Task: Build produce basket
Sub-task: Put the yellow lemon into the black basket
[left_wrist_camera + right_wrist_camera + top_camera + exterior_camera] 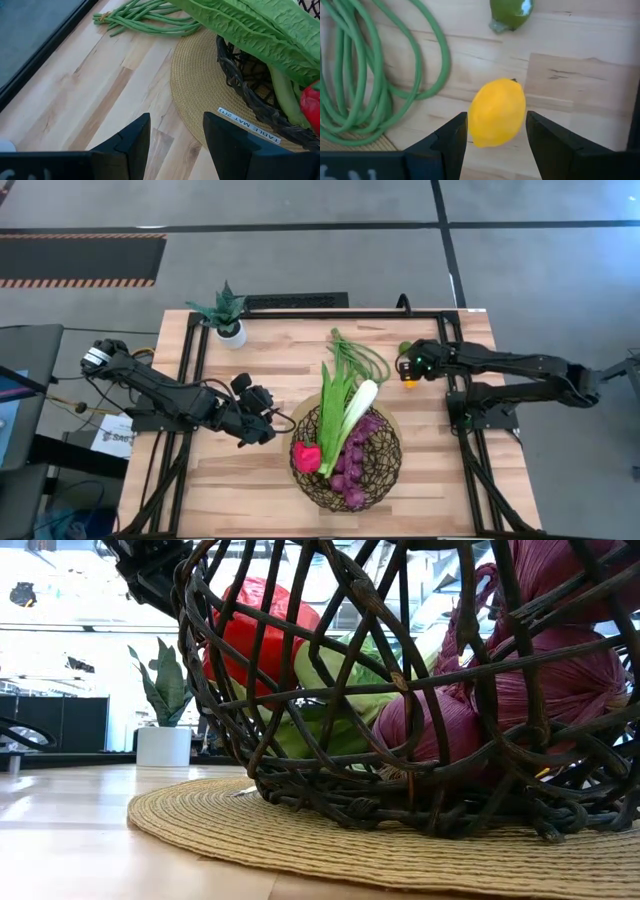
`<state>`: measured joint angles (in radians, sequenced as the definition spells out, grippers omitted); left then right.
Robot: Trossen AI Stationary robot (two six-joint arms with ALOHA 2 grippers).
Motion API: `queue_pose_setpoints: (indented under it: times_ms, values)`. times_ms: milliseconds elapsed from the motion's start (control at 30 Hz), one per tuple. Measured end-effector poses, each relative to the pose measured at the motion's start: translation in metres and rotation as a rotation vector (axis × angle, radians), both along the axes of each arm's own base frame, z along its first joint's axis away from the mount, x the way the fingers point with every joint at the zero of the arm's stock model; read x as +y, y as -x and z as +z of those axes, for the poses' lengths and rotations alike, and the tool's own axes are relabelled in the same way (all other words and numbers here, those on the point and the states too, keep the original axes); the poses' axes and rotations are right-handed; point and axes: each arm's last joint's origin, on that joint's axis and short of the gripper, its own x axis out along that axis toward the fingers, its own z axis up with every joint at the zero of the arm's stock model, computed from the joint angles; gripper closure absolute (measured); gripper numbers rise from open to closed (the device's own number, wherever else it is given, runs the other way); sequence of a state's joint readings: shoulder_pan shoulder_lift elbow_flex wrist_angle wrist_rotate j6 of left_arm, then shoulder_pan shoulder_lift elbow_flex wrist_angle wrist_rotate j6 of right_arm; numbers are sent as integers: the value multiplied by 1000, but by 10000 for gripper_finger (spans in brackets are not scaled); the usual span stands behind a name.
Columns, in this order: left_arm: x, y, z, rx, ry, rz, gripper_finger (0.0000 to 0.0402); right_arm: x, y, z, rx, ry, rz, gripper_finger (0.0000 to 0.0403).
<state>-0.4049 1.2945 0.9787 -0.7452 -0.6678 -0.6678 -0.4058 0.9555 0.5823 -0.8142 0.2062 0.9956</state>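
The dark woven basket [385, 465] stands on a round straw mat [300, 840]. It holds red onions [352, 470], a red pepper [306, 456], a white-green leek [358, 405] and a green leafy stalk [330, 405]. The leek and the stalk stick out over its far rim. Looped green beans [362, 356] lie on the table behind it. To the right of them lie a yellow lemon [497, 112] and a green lime [511, 12]. My right gripper [495, 132] is open and points steeply down, one finger on either side of the lemon. My left gripper [175, 135] hangs open over the table, left of the basket. My right gripper comes at the lemon from above, and the lemon's two sides [472, 120] lie close to its fingers. I cannot tell whether the fingers touch it. The lemon lies on the table.
A small potted plant [229, 315] in a white pot stands at the table's far left. A black frame [190, 380] runs along the table's edges. Bare wood shows left of the mat [100, 90] and along the near edge.
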Motion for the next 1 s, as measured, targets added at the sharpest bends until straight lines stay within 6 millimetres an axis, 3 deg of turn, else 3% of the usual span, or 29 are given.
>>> queue_pose_setpoints:
  times_ms: [400,767,1000]
  values:
    - [0,0,0,0,-1,1,230,-8,-7,-17,117,-52,-28,182]
    - [0,0,0,2,-4,-2,230,-20,-32,-33,71,-33,-7,182]
    - [0,0,0,4,-5,-3,230,-21,-35,-39,102,-40,-2,182]
